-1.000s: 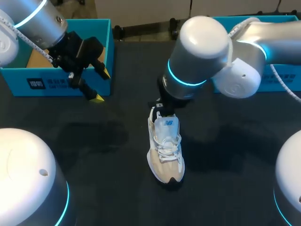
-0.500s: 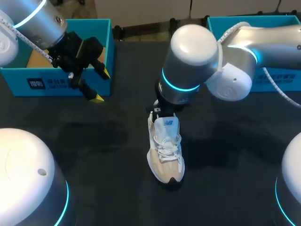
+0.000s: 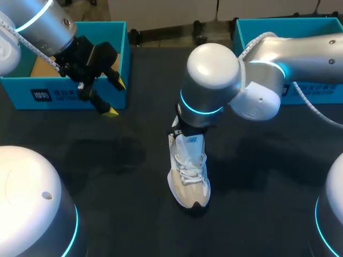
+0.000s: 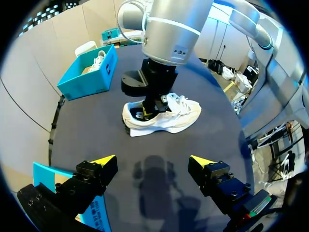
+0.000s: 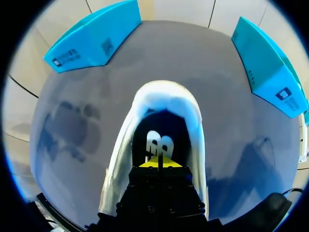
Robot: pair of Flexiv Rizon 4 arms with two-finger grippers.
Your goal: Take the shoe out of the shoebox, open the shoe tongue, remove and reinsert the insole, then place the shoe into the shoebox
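Observation:
A white sneaker (image 3: 188,171) lies on the black table, toe toward the front edge. In the right wrist view my right gripper (image 5: 159,163) is shut, its yellow tips pressed together inside the sneaker's (image 5: 164,104) heel opening, just over the dark insole (image 5: 160,143) with its white logo. Whether the tips touch the insole I cannot tell. The right arm's wrist (image 3: 206,91) hides that gripper in the head view. My left gripper (image 3: 116,97) hangs open at the near corner of the left blue shoebox (image 3: 69,96), holding nothing. In the left wrist view it (image 4: 153,162) faces the sneaker (image 4: 169,113) from a distance.
A second blue shoebox (image 3: 300,91) stands at the back right; in the left wrist view it (image 4: 89,72) holds another white shoe. In the right wrist view both boxes (image 5: 91,41) (image 5: 268,67) flank the table beyond the sneaker's heel.
The right arm's elbow and wrist have swung leftward over the sneaker's heel. The sneaker and the left arm have not moved.

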